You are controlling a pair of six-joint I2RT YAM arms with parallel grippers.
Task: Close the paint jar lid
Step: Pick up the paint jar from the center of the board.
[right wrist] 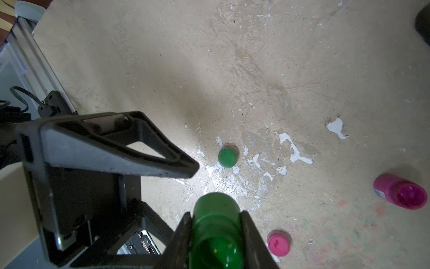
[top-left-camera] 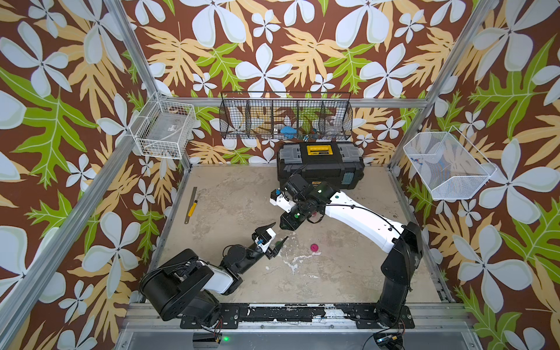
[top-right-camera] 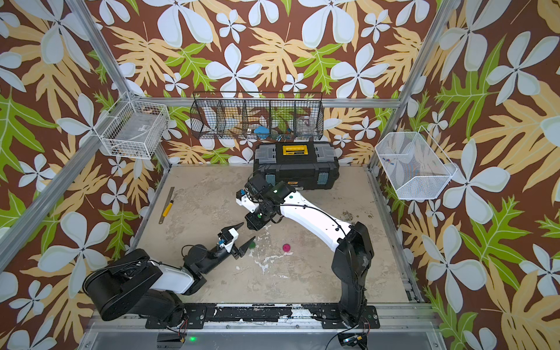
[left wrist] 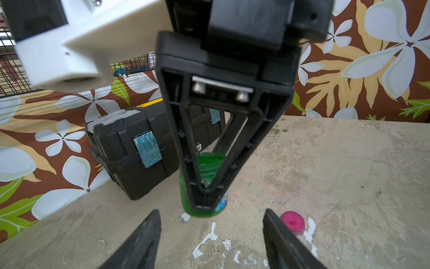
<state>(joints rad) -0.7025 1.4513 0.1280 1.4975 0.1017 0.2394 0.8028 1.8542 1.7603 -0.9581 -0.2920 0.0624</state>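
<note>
- Right tool (right wrist: 215, 224) — pressed onto the green paint jar (right wrist: 216, 207), one finger on each side; jar uncapped, mouth and threads bare; held clear of the table (top-left-camera: 230, 197), over its middle
- Green lid (right wrist: 228, 158); flat on the table near the middle, towards the front edge; apart from the jar, not on it
- Left tool (top-left-camera: 280, 231); fingers spread, nothing between them; reaching in from the front-left corner; in both top views the lid lies just beside one fingertip; contact cannot be told
- Pink lid (top-left-camera: 314, 247); flat on the table, near the green lid, on the side towards the right edge
- Pink jar (right wrist: 400, 192); uncapped; on the table, well apart from its lid; mostly hidden under the right arm in both top views
- Toolbox (top-left-camera: 321, 165) — black, yellow handle, closed; against the back edge, right of centre
- Ruler (top-left-camera: 191, 206) and yellow knife (top-left-camera: 192, 209); side by side along the left edge
</note>
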